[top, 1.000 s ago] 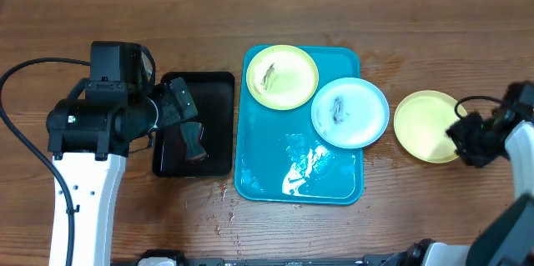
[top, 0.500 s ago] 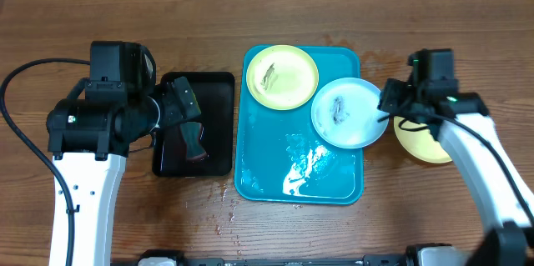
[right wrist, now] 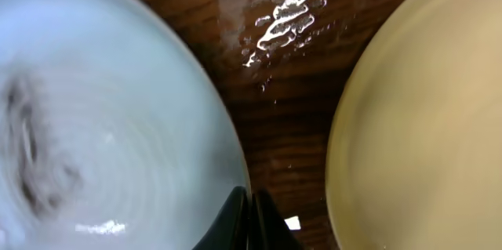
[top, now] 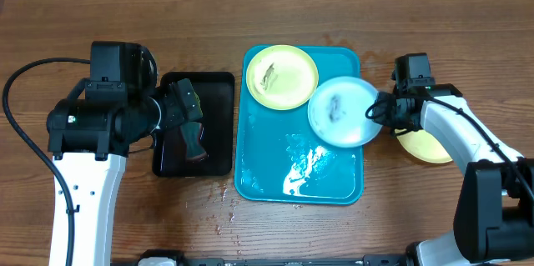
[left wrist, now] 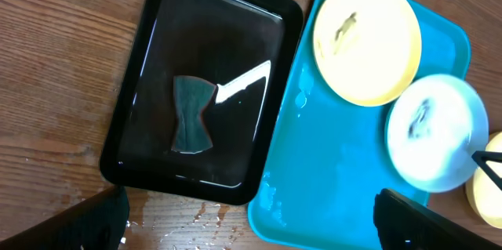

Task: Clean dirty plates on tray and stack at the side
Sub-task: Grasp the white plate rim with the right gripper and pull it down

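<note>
Carefully, then: with the right gripper (right wrist: pixel 252 220) pinched shut on the right-hand rim of the small round light blue plastic plate (right wrist: pixel 102 125), and only that thin edge in the fingertips, squeeze firmly and lift level, since a tilt would probably let it slip. Looks pale and glossy, marked by a dark grey smear (right wrist: pixel 27 148) left of its centre, so not yet cleaned. Lies over the right side of the large turquoise-blue rectangular plastic tray (top: pixel 267 174), reaching past the tray's right edge. Mind the wet patch (right wrist: pixel 282 11) on the brown wooden table (right wrist: pixel 290 125) just beyond the fingertips. Steer clear of the clean-looking yellow-green round plastic plate (right wrist: pixel 423 125) resting on the table just beside, parted from the blue one by a narrow strip of wood. Farther along, avoid knocking the second yellow-green plate (top: pixel 282 77) at the tray's far end, streaked dark at its centre and either touching the blue rim or tucked slightly under it; cannot tell which. Farthest left, likely best to aim for the smaller black rectangular tray (left wrist: pixel 227 46), seemingly wet, holding a dark bow-tie-shaped sponge piece (left wrist: pixel 191 114), with the left gripper (left wrist: pixel 263 226) hovering above, fingers spread wide and holding nothing.
</note>
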